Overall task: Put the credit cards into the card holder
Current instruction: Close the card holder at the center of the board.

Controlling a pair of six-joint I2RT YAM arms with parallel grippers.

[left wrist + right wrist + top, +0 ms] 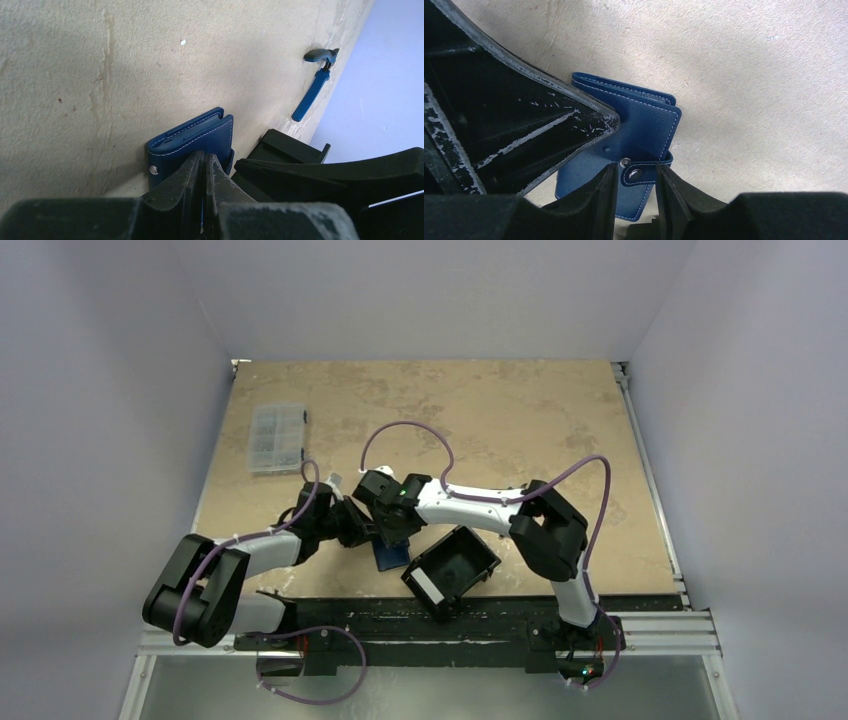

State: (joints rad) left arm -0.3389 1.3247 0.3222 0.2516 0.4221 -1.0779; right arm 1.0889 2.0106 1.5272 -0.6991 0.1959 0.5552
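The card holder [390, 557] is a blue folding wallet with white stitching, lying on the table between both grippers. In the left wrist view the card holder [192, 136] sits just past my left gripper [205, 161], whose jaws are pressed together with a thin blue sliver of its edge between them. In the right wrist view my right gripper [636, 175] is open, with the snap strap [644, 172] of the card holder [644, 125] between the fingers. The left gripper's finger [574, 125] rests on the cover. No credit cards show.
A black box-shaped tray [452, 570] with a white label stands just right of the card holder, close to the near edge. A clear plastic compartment box [275, 437] lies at the far left. A blue-handled tool [312, 95] sits under the right arm.
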